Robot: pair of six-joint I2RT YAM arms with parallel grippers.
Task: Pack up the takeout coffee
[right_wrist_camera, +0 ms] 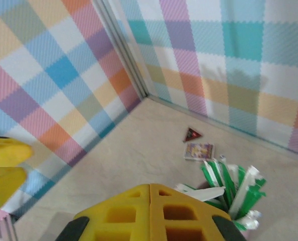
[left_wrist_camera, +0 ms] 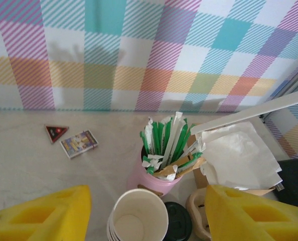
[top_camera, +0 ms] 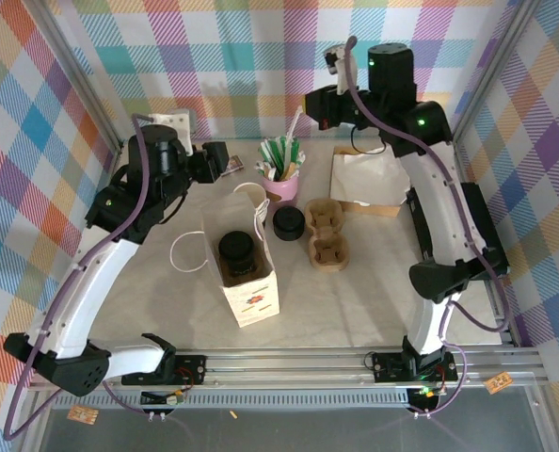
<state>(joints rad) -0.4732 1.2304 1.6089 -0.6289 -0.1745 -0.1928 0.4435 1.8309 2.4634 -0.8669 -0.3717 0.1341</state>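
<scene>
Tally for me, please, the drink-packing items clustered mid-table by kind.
Takeout coffee: 1
Handled paper bag: 1
Stack of lidless cups: 1
Stack of black lids: 1
Cardboard cup carrier: 1
Pink cup of wrapped sticks: 1
Total: 6

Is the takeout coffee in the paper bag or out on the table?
In: the takeout coffee sits lid-up inside the open paper bag.

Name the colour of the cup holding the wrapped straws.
Pink round cup, best in left wrist view.
</scene>
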